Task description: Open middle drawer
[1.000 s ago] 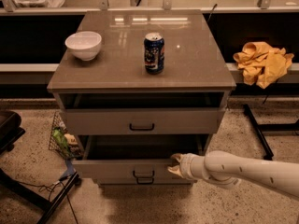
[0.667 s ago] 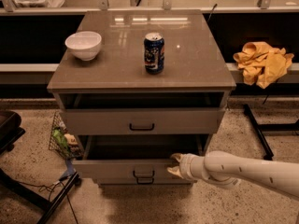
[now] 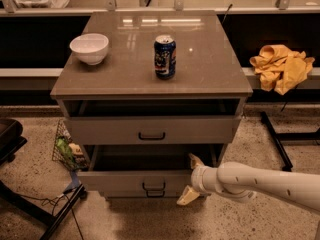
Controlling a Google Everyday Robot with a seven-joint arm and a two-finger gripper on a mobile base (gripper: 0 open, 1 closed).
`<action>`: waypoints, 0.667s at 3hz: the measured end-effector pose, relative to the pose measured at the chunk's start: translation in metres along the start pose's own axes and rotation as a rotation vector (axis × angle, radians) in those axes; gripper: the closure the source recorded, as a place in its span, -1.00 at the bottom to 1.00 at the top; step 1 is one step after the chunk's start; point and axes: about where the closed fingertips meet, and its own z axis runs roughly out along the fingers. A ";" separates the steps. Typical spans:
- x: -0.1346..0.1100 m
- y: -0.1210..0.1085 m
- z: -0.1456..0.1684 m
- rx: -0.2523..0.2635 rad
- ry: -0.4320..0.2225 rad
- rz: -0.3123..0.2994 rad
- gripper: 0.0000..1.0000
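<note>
- Comparing with a second ago, nothing has shifted: the middle drawer (image 3: 120, 180), at lower centre of the frame, stands pulled out as far as before, with its interior showing.
- I judge the opening essentially done; backing away looks next.
- My end effector (image 3: 192, 179), just right of lower centre, is spread wide. Its fingers straddle the right end of the drawer front, and I cannot tell whether they touch it.

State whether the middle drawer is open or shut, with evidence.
Open: the middle drawer front juts forward, dark interior showing behind; the gripper sits at its right end.
</note>
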 end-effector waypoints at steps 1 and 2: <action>0.000 0.000 0.000 0.000 0.000 0.000 -1.00; -0.001 0.001 0.001 -0.002 -0.001 -0.001 -0.70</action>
